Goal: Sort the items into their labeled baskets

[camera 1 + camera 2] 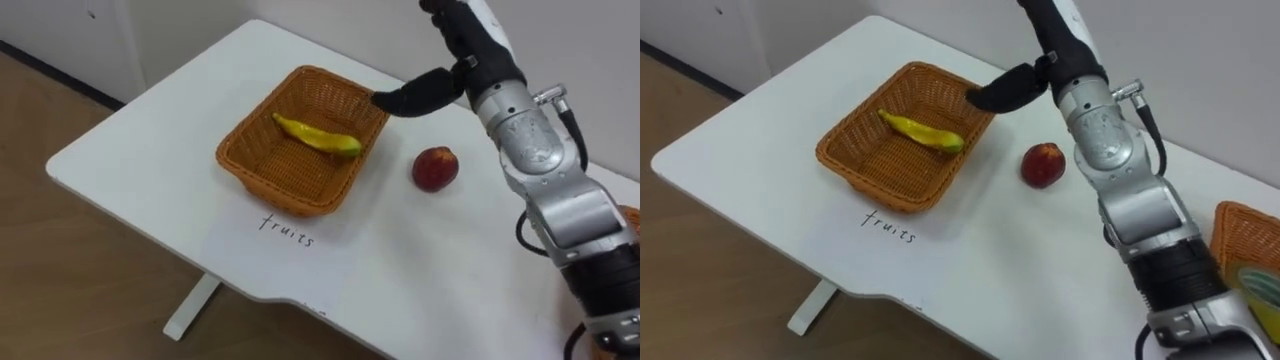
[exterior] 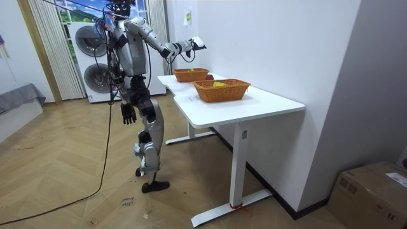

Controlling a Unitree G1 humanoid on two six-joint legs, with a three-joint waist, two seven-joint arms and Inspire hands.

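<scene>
A wicker basket stands on the white table with a yellow banana lying in it. A red peach rests on the table just right of the basket. My right hand hovers above the basket's far right corner, open and holding nothing, with its thumb pointing left over the rim. In the room view my right arm reaches out over the table, right hand raised high. My left hand hangs open at my side.
A second wicker basket sits at the table's right edge, close to my right forearm, with something yellow inside. A handwritten label marks the table in front of the first basket. I stand at the table's long side, washing machines behind me.
</scene>
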